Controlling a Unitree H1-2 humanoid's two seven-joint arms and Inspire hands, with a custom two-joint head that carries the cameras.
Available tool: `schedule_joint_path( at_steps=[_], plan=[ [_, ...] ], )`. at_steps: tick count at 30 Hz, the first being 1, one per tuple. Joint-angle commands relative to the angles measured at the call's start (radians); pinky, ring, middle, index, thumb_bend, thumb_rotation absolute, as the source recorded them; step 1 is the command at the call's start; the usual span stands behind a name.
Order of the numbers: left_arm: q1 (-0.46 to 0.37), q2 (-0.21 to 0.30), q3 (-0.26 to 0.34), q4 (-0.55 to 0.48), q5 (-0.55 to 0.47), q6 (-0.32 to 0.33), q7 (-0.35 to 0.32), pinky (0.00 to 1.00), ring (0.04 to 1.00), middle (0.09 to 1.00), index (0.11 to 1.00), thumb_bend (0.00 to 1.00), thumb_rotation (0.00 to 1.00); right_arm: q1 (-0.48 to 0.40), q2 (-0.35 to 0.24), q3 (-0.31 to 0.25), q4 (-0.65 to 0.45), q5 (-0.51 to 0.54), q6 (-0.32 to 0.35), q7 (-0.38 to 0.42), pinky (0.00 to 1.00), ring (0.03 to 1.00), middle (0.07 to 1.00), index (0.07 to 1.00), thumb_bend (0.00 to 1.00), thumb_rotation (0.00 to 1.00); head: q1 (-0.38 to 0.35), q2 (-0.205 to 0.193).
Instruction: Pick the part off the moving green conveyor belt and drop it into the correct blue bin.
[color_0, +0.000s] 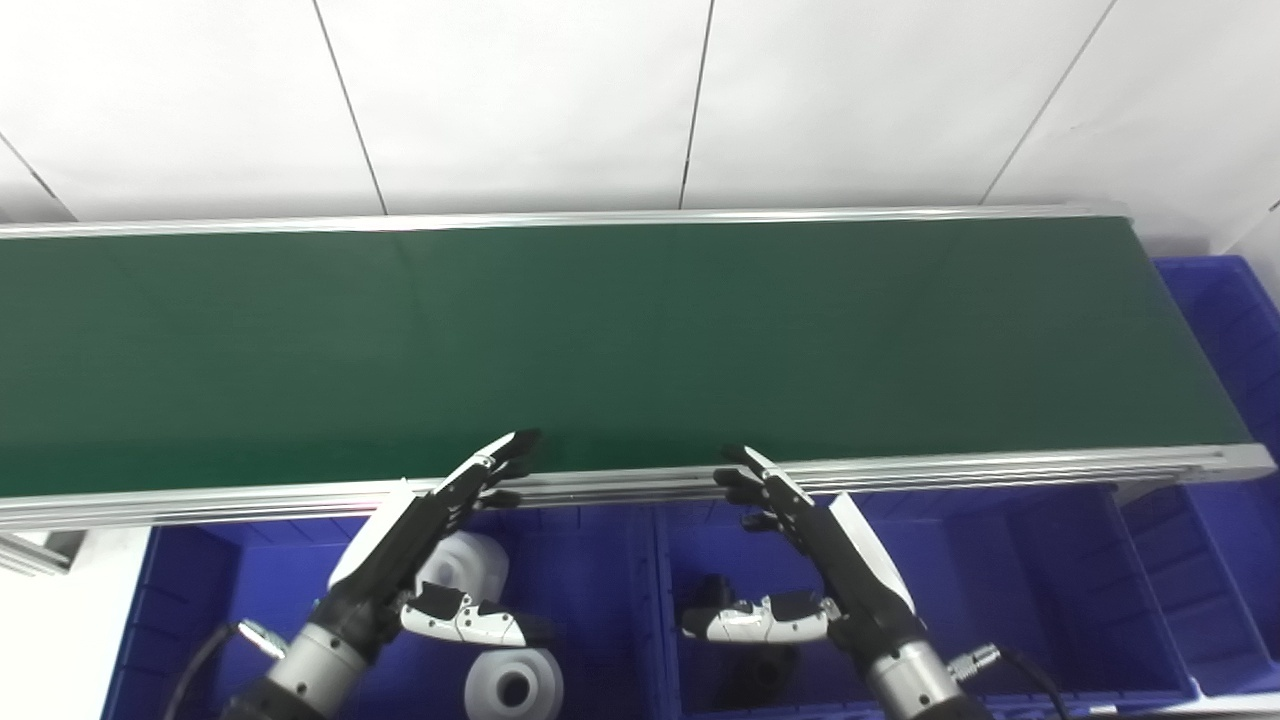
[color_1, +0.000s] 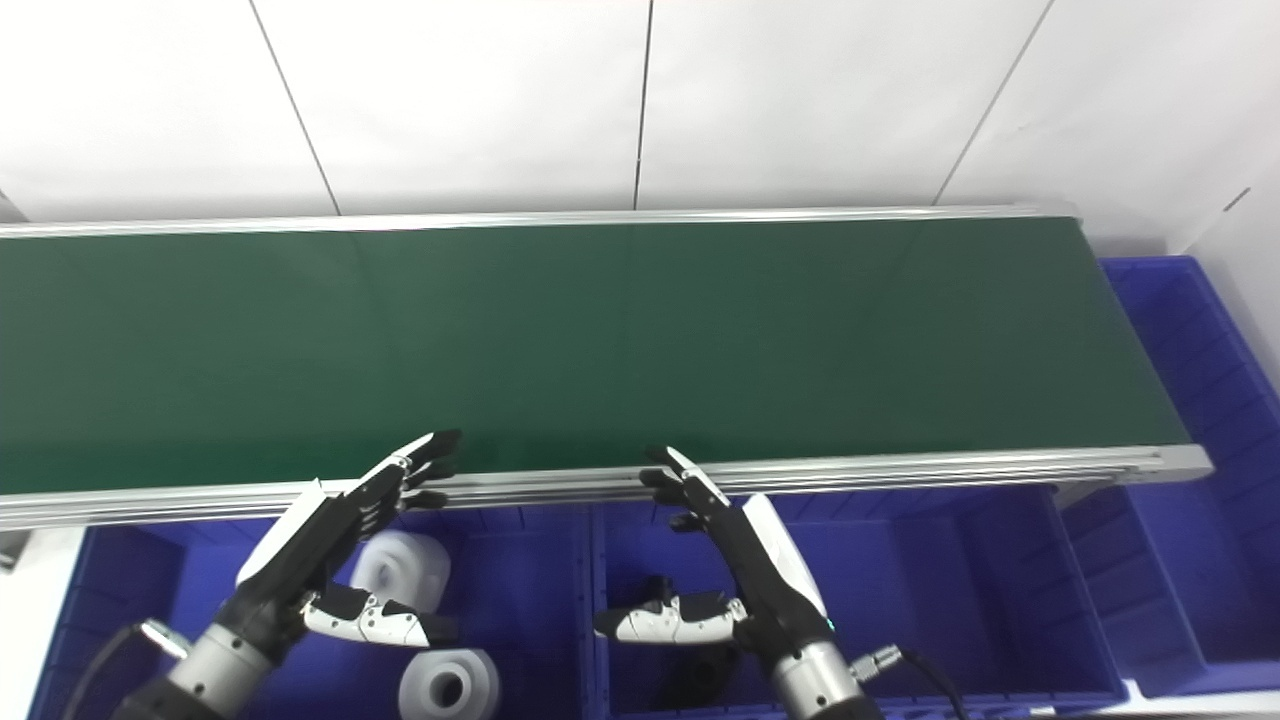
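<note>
The green conveyor belt (color_0: 620, 340) runs across the view and carries no part. My left hand (color_0: 430, 540) is open and empty, held over the left blue bin (color_0: 200, 600) with its fingertips at the belt's near rail. My right hand (color_0: 810, 560) is open and empty over the middle blue bin (color_0: 990, 590), fingertips also at the rail. Two white round parts (color_0: 470, 565) (color_0: 512, 685) lie in the left bin. A dark part (color_0: 715, 590) lies in the middle bin, partly hidden by my right thumb.
The belt's aluminium near rail (color_0: 1000, 468) separates the belt from the bins. Another blue bin (color_0: 1235, 330) stands at the belt's right end. A white wall rises behind the belt.
</note>
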Motion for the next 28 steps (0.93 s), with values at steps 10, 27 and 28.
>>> schedule_joint_path(
  at_steps=[10, 27, 28],
  plan=[
    [0.015, -0.011, -0.01, 0.062, 0.008, -0.167, 0.038, 0.83, 0.897, 0.935, 0.922, 0.75, 0.29, 0.022, -0.034, -0.01, -0.04, 0.008, -0.009, 0.004, 0.8, 0.869, 0.876, 0.915, 0.78, 0.02, 0.026, -0.011],
    [0.006, 0.005, -0.03, 0.094, 0.083, -0.109, 0.037, 0.88, 0.944, 0.971, 0.945, 0.73, 0.28, 0.025, -0.038, -0.031, -0.017, 0.073, -0.033, -0.001, 0.82, 0.851, 0.886, 0.911, 0.78, 0.0, 0.055, -0.029],
    [0.004, 0.007, -0.03, 0.094, 0.088, -0.094, 0.034, 0.89, 0.948, 0.975, 0.949, 0.73, 0.28, 0.025, -0.036, -0.031, -0.015, 0.074, -0.034, -0.003, 0.83, 0.856, 0.887, 0.911, 0.78, 0.0, 0.055, -0.031]
  ],
)
